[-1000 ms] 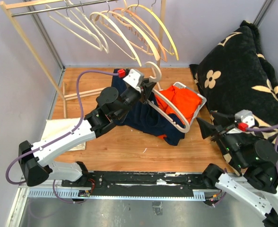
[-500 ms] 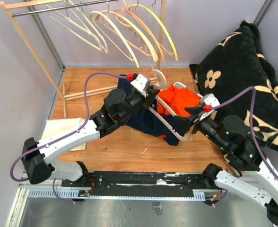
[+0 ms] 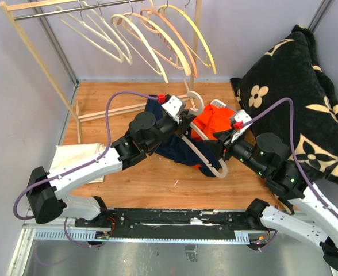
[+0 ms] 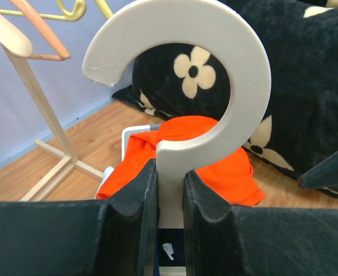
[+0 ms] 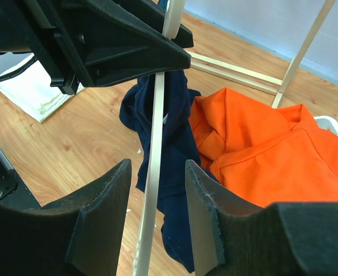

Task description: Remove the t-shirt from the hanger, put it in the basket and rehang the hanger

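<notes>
Top: the navy cloth t-shirt point(image 3: 172, 148) is draped on the cream plastic hanger point(image 3: 215, 171). Left wrist: the hanger's neck is clamped by the left gripper point(image 4: 170, 187). Right wrist: the right gripper point(image 5: 157, 178) is closing around the hanger's bar.

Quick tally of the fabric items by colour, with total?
Navy: 1, t-shirt on the hanger
Orange: 1, garment
Black with cream flowers: 1, blanket
White: 1, cloth
Total: 4
</notes>
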Motion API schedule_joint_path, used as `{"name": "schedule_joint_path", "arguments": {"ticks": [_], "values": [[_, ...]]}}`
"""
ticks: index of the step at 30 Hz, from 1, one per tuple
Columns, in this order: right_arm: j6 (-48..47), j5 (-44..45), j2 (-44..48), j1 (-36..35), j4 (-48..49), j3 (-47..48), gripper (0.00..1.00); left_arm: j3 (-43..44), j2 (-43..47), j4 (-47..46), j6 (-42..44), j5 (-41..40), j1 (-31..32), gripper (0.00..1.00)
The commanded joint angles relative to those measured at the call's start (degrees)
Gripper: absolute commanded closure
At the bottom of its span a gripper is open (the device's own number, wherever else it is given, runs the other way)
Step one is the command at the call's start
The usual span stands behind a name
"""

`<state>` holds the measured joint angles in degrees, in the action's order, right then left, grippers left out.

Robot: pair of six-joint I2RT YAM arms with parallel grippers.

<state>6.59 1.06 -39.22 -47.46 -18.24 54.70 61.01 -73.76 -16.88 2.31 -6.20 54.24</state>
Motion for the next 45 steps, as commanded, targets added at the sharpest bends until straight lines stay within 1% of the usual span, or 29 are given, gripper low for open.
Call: {"name": "schedule_joint_path", "arguments": {"ticks": [1,7,14,22,28,29,32,37,40,41,42,45], "values": [[1.8,-1.2,-0.1,-1.1,2.8,-0.9,0.58,-0.4,2.3,-4.6,-0.1,0.9,0.7,0.99],[2.9,-1.4,-0.3,-1.2,3.3,-2.1,0.61,-0.1,2.6,-4.8,-0.1,0.7,0.9,0.99],[3.4,-1.3,-0.2,-1.2,3.8,-3.0,0.68,0.3,2.3,-5.1,0.0,0.5,1.5,1.00],[3.8,-0.8,0.3,-1.2,4.4,-3.7,0.84,0.4,2.4,-5.7,0.0,0.2,2.5,0.99],[4.0,-0.3,1.2,-1.1,5.0,-4.2,0.97,0.3,2.5,-5.6,0.1,-0.3,2.8,0.99],[4.0,-0.2,1.3,-1.1,5.1,-4.2,0.99,0.3,2.5,-5.5,0.1,-0.3,2.7,0.99],[4.1,-0.3,1.8,-1.2,5.7,-4.6,0.99,0.6,2.3,-4.8,0.0,-0.6,2.8,0.98],[4.2,0.6,2.9,-1.1,6.4,-5.0,0.99,1.3,2.5,-3.2,0.0,-1.5,2.8,0.72],[3.4,1.5,3.8,-1.2,6.4,-5.1,0.99,0.8,3.7,-2.9,0.2,-1.8,2.9,0.53],[3.2,2.0,4.1,-1.2,6.3,-5.2,0.99,0.3,4.4,-3.0,0.3,-1.9,2.9,0.48],[3.0,2.5,4.4,-1.1,6.3,-5.3,0.99,-0.1,5.0,-3.1,0.3,-2.0,2.9,0.45],[2.4,3.9,5.3,-1.2,6.3,-5.5,0.99,-1.6,6.8,-3.0,0.3,-2.4,2.8,0.42]]}}
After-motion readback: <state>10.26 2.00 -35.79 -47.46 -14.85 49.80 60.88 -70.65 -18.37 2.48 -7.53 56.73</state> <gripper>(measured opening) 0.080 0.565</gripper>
